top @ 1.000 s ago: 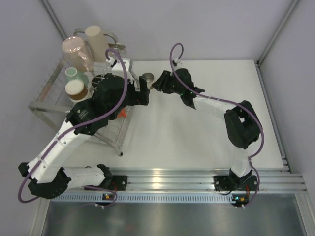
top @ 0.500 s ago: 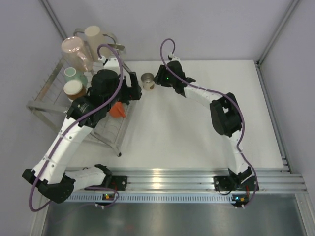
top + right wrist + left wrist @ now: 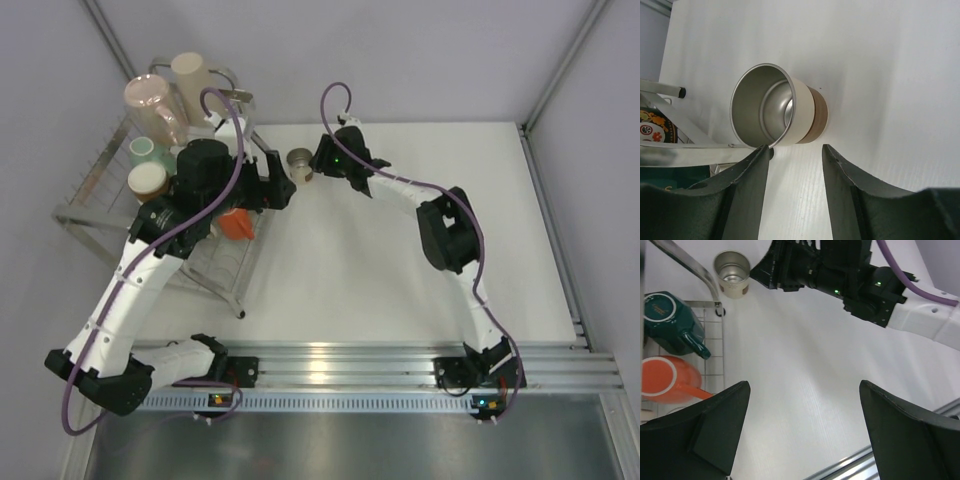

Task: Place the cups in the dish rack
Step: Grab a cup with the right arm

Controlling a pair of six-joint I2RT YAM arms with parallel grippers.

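One steel cup (image 3: 775, 107) just ahead of the spread right gripper (image 3: 796, 150)

The left arm (image 3: 128, 290) is extended forward from its base, and the wrist is bent so that the left gripper (image 3: 282, 190) is pointed sideways at the right gripper (image 3: 312, 166). Its fingers (image 3: 715, 435) are spread wide apart. The right arm (image 3: 476, 300) is folded at the elbow, with the forearm stretched across toward the left gripper. The right gripper's fingers (image 3: 742, 195) are parted by a narrower gap. The two grippers are set near each other, tips facing, without touching.
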